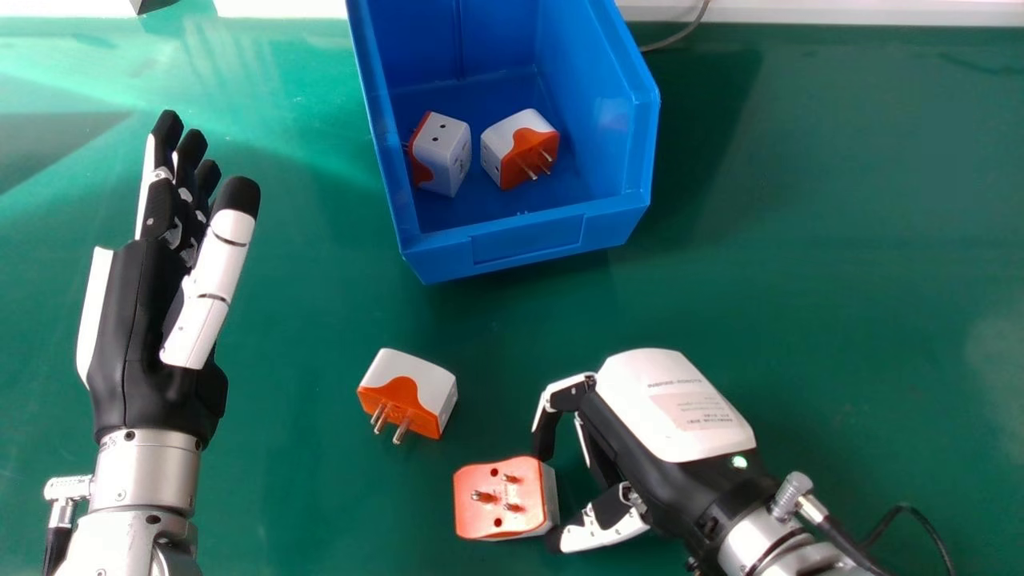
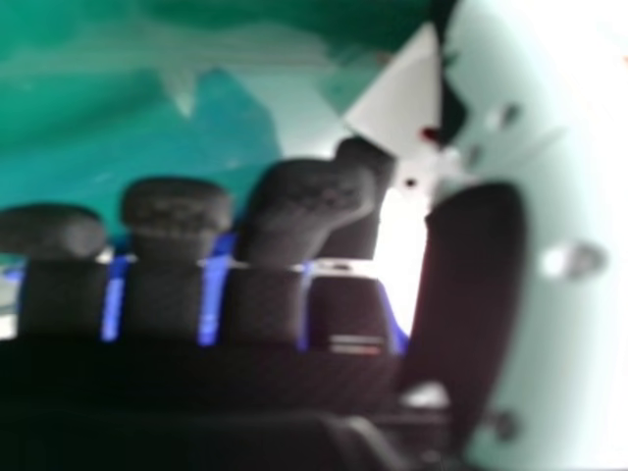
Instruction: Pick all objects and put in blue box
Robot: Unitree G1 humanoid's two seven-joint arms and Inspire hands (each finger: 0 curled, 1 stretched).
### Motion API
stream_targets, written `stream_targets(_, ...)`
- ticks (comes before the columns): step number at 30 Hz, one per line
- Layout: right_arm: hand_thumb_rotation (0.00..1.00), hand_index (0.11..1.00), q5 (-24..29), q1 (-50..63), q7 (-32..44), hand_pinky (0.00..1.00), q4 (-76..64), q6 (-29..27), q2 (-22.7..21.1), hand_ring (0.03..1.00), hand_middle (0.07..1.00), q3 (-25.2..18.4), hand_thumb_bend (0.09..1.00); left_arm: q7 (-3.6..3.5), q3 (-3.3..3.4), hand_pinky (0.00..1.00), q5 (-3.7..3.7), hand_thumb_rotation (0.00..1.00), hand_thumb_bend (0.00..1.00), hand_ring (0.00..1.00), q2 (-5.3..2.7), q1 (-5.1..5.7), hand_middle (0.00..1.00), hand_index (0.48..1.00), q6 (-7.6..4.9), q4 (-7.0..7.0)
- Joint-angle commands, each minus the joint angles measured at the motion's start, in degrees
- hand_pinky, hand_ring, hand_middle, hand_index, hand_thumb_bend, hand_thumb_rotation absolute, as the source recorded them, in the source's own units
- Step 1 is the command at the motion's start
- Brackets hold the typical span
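One plug adapter (image 1: 500, 498), low centre of the head view, lies just left of the right hand (image 1: 668, 412), whose loosely bent fingers and thumb stand apart, nearer than the straight-fingered left hand (image 1: 140, 352).

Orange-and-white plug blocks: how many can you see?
4: left block and right block in the blue box, a lone block on the green table, another block beside the right hand. The box's front wall might hide more.
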Motion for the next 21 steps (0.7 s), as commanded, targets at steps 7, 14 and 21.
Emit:
stream_targets(7,0.07,0.473,-1.8,-0.2,-1.2,0.08,-0.7,0.8,0.9,0.123,0.256,0.3,0.508,-0.62,0.53,1.00,-0.73,0.63,0.59,1.00,0.94,-0.52,1.00,1.000,-1.00,-0.70)
stream_targets(14,0.03,0.476,-3.4,-0.3,-1.6,0.09,-0.4,1.7,1.0,0.131,0.358,0.5,0.516,0.05,0.44,1.00,-0.33,0.63,0.59,1.00,0.80,-0.66,1.00,1.000,-0.50,-1.21)
stream_targets(21,0.01,0.486,-5.7,-0.6,2.2,0.15,-2.2,4.7,0.8,0.208,0.394,1.3,0.519,0.32,0.30,1.00,-0.12,0.63,0.59,1.00,0.80,-0.75,1.00,1.000,-0.51,-1.18)
